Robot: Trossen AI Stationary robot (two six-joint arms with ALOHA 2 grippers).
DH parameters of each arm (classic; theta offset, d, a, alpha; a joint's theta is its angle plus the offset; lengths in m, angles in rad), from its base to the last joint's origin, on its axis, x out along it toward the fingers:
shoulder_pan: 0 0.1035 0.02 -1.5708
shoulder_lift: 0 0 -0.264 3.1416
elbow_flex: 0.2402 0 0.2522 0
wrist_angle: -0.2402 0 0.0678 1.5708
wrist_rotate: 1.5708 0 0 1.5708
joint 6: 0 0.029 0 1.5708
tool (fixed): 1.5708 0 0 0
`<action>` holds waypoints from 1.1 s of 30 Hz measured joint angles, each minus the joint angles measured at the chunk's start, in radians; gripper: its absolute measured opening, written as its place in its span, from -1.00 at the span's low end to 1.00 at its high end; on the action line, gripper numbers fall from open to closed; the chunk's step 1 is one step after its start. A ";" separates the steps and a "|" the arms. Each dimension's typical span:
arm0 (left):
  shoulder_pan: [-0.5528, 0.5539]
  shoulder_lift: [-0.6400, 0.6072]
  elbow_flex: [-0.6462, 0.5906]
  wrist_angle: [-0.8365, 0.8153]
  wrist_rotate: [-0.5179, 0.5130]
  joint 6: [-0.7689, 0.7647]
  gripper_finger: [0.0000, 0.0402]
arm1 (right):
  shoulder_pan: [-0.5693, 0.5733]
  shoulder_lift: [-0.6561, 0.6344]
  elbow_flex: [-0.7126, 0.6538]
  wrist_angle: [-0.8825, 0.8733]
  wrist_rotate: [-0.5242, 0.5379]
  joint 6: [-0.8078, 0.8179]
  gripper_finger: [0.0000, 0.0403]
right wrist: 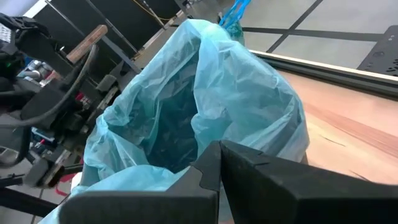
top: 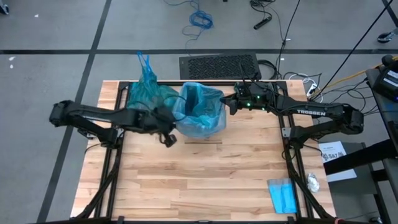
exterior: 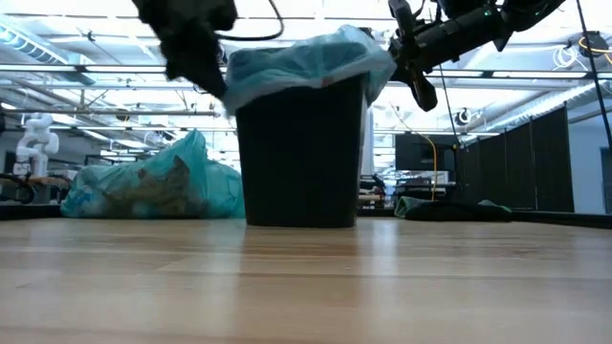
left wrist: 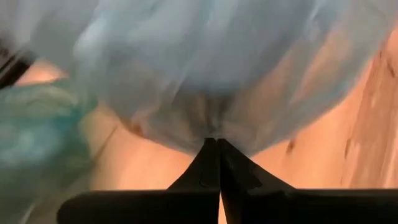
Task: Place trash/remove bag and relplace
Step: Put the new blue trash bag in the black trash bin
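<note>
A small black bin (exterior: 301,153) stands at the table's far middle, lined with a pale sky-blue plastic bag (top: 200,113) whose mouth is folded out over the rim. The dark teal-green bag (top: 147,93) lies on its side on the table, left of the bin, knotted at the top. Brown scraps of trash (exterior: 170,182) show through its wall. My left gripper (top: 170,128) is shut at the bin's left side. My right gripper (top: 227,104) is shut at the bin's right rim. My left gripper (left wrist: 216,144) pinches a gathered fold of the pale blue bag's turned-out edge (left wrist: 208,124) between its two fingertips, on the bin's left side. The plastic puckers into creases at the tips and spreads out beyond them. My right gripper (right wrist: 219,149) is shut at the pale blue bag's turned-out edge (right wrist: 143,180) on the bin's right rim, coming from the table's right. Its own fingers hide the place of contact, so the hold itself cannot be told.
A flat stack of folded pale blue bags (top: 283,194) lies near the table's near right corner, with a white crumpled lump (top: 313,182) on the table just beyond the black frame rail. Bare wood (top: 199,180) stretches in front of the bin. A black grille (top: 219,65) lies behind the far edge.
</note>
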State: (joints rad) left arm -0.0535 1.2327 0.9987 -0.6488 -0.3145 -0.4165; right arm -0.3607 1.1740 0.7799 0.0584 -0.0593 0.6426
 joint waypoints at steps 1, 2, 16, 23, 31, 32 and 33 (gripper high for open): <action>0.000 -0.004 -0.013 -0.003 0.000 -0.008 -1.00 | 0.000 -0.001 -0.001 -0.004 -0.001 0.000 -1.00; 0.000 -0.005 -0.023 0.018 -0.002 -0.019 -1.00 | 0.000 0.000 0.000 -0.007 0.000 -0.001 -1.00; 0.016 -0.007 -0.124 0.255 -0.039 -0.024 -1.00 | 0.016 -0.061 -0.008 -0.054 0.070 -0.051 -1.00; 0.017 -0.020 -0.122 0.254 -0.038 -0.019 -1.00 | 0.044 -0.182 -0.007 -0.248 0.113 -0.053 -1.00; 0.021 -0.017 -0.122 0.307 -0.028 0.004 -1.00 | 0.182 -0.165 -0.006 -0.240 0.141 0.000 -1.00; 0.021 -0.017 -0.122 0.317 -0.027 0.004 -1.00 | 0.196 -0.152 -0.006 -0.240 0.143 0.006 -1.00; 0.021 -0.017 -0.122 0.323 -0.026 0.004 -1.00 | 0.205 -0.135 -0.006 -0.239 0.148 0.012 -1.00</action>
State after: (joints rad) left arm -0.0330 1.2160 0.8764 -0.3255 -0.3406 -0.4124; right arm -0.1554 1.0388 0.7742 -0.1809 0.0890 0.6550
